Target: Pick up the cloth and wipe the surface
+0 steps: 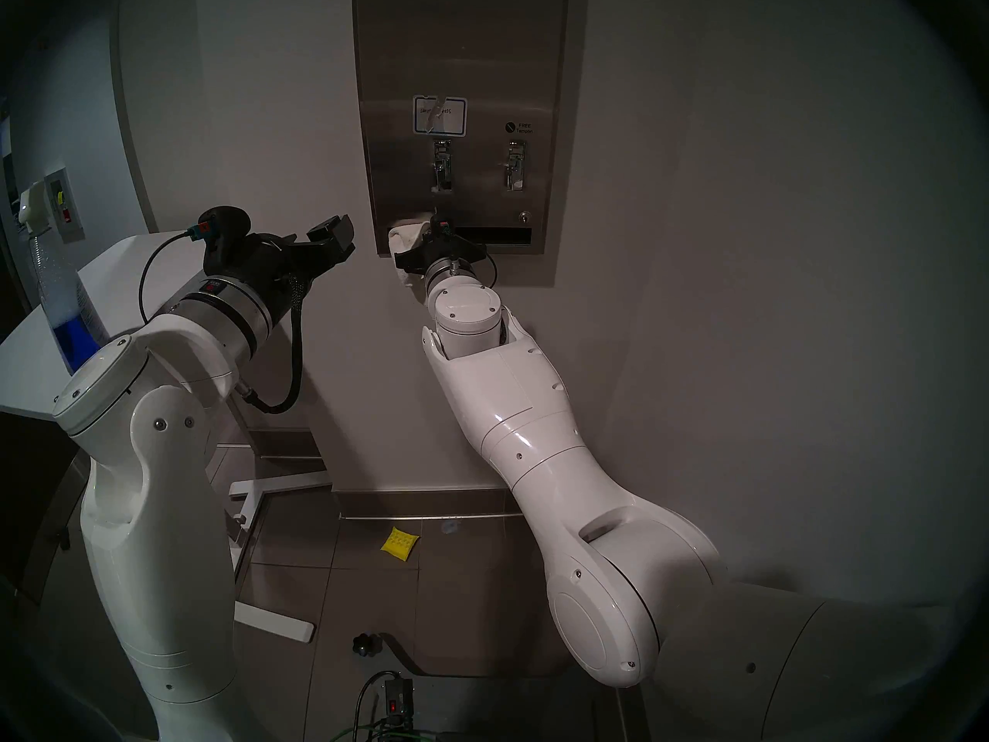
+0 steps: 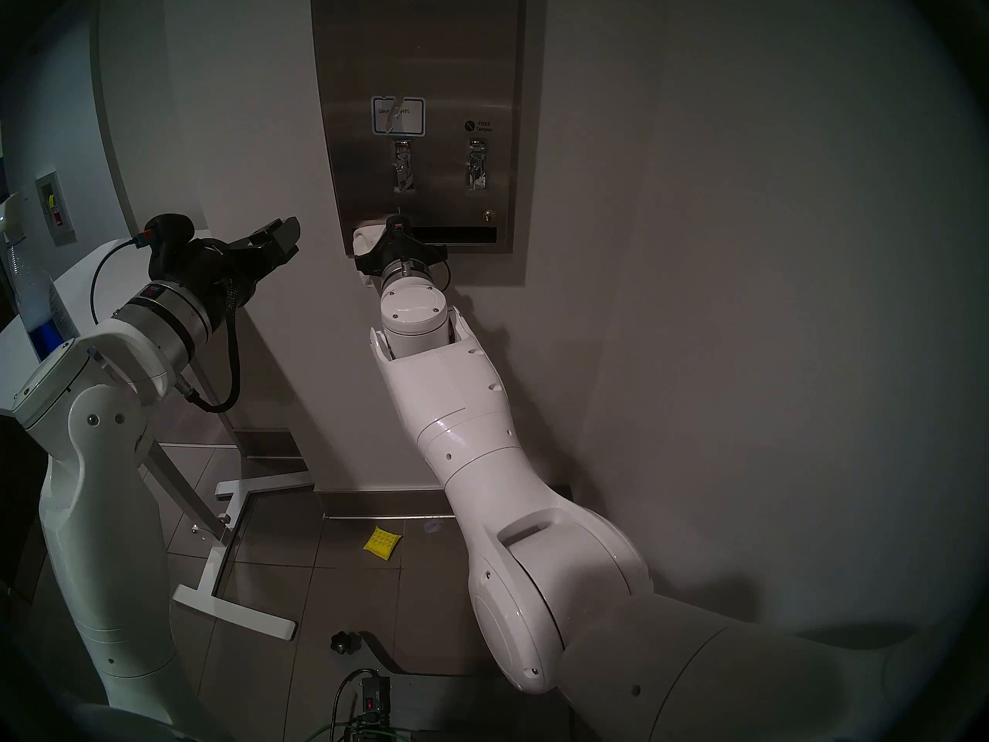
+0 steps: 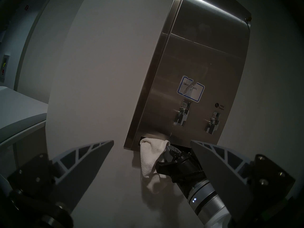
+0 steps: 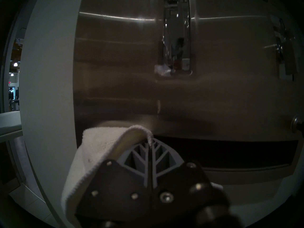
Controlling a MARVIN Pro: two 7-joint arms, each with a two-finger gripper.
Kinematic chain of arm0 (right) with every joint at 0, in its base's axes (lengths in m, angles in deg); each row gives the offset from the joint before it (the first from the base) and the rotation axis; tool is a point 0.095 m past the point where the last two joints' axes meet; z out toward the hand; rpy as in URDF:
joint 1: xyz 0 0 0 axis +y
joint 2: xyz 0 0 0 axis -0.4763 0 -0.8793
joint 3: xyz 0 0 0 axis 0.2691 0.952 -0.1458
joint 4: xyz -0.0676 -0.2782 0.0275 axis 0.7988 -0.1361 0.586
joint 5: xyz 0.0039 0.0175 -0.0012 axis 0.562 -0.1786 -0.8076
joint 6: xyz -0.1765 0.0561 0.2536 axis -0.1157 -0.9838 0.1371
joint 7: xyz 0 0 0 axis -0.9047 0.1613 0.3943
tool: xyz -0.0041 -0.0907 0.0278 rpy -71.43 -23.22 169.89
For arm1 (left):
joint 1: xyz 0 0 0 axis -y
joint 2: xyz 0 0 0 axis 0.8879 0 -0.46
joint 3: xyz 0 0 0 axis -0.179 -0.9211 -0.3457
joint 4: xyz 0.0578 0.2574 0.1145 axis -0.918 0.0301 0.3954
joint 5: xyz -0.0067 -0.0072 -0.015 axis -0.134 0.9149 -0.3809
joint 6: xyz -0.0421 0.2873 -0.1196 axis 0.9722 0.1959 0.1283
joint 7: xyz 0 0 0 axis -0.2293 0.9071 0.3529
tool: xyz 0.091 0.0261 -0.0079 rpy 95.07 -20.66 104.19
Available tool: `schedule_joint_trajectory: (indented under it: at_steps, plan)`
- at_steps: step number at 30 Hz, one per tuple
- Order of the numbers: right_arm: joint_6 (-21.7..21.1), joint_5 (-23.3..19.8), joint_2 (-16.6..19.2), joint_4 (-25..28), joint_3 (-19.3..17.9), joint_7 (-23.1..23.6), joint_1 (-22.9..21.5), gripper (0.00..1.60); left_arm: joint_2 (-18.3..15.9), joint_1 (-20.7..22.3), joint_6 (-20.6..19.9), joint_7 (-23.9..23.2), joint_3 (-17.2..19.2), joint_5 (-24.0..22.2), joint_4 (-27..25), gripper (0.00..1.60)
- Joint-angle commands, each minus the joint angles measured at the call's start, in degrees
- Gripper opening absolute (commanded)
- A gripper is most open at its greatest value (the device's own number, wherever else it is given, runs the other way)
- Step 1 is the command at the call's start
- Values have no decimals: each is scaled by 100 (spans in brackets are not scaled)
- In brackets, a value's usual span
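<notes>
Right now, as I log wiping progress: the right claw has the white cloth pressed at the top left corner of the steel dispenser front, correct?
Not the top: the right claw presses the cloth at the bottom left corner of the dispenser front, beside the dark slot, as the head view shows.

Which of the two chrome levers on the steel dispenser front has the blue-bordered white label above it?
The left chrome lever, directly under the torn blue-bordered label. The right chrome lever has only small "FREE Tampon" print above it.

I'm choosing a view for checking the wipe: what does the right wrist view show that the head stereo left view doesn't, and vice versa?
Only right wrist: the right hand shut on the cloth, close up.
Only head stereo left: the left hand open and empty, a yellow pad on the floor.
Both: the cloth at the steel dispenser front's bottom-left corner, beside the dark slot.
</notes>
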Motion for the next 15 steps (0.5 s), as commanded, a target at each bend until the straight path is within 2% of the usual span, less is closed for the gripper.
schedule_joint_trajectory:
  at_steps: [1,15]
  plan:
    - [377,-2,-68,199,-148,-174,-580,0,-10,129,53,-15,-7,-7,-161,160]
    - [728,78,-140,489,-286,-184,-876,0,-15,119,49,-19,-3,-11,-150,160]
